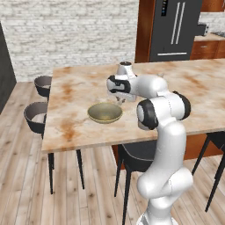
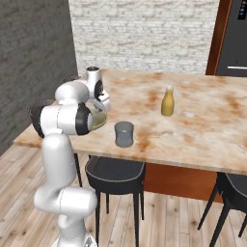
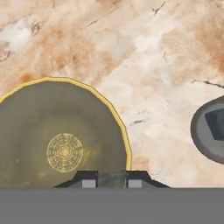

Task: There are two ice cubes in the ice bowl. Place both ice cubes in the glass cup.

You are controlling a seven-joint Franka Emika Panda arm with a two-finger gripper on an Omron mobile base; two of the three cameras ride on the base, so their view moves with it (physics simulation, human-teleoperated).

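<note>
The arm (image 1: pixel 165 145) is built of smooth, glossy white rounded segments, joined by dark, nearly black bands at the joints. A bulbous white base section is seen at the bottom, and a short cylindrical cap with a dark top is carried near the wrist (image 2: pixel 92 73). Two small dark fingertips (image 3: pixel 89 178) with pale square pads are seen on the gripper (image 3: pixel 111 179).

Marble table (image 2: pixel 202 120) carries ice bowl (image 1: pixel 104 113), glass cup (image 2: pixel 124 133), yellow bottle (image 2: pixel 167 102); cup contents unclear.
</note>
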